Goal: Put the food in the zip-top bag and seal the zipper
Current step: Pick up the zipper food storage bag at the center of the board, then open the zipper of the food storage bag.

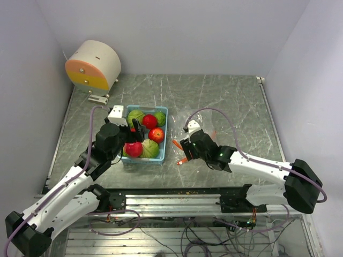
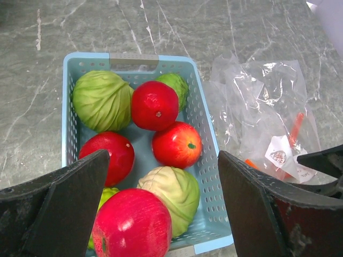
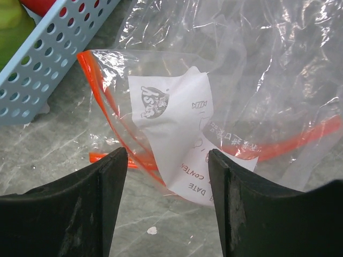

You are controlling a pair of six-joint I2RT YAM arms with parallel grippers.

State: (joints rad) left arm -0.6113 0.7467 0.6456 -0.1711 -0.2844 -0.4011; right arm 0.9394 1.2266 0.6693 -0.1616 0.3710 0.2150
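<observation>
I judge bag-opening in hand. Right gripper [image 3: 167, 155], jaws apart, straddles the clear orange-zippered plastic bag [image 3: 241, 75] at its mouth; left gripper [image 2: 163, 160], released, hangs over glossy toy produce [image 2: 154, 105] in the light blue tray [image 2: 67, 107]. Next: pinch one lip only.

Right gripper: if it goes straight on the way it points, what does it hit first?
Probably the plastic bag: its white label and orange zipper lie straight ahead between the open fingers. Depth unclear.
</observation>
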